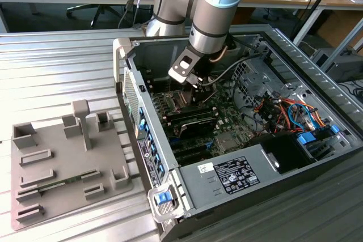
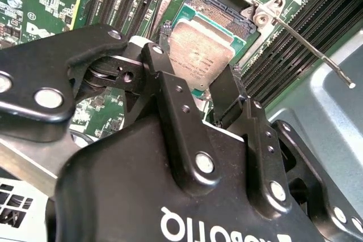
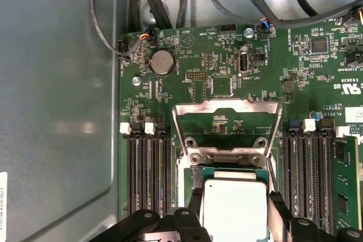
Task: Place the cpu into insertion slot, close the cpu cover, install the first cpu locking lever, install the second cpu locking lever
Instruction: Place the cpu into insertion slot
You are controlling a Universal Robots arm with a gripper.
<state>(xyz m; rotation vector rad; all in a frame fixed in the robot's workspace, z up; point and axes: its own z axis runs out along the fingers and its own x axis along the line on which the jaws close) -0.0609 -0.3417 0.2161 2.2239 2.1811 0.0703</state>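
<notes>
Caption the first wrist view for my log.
Gripper holds the cpu next to the open cover, memory slots on either side.

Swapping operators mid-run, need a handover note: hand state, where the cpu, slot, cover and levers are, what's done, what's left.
Hand: shut on the cpu, gripping two opposite edges.
Cpu: held over the insertion slot; part of the contact field is uncovered, so it looks not seated.
Cpu cover: swung open, off the slot.
Locking lever: one in sight, released, sticking out beside the slot.
Done: cpu brought to the slot.
Left: seat the cpu, close the cover, latch both levers.
</notes>
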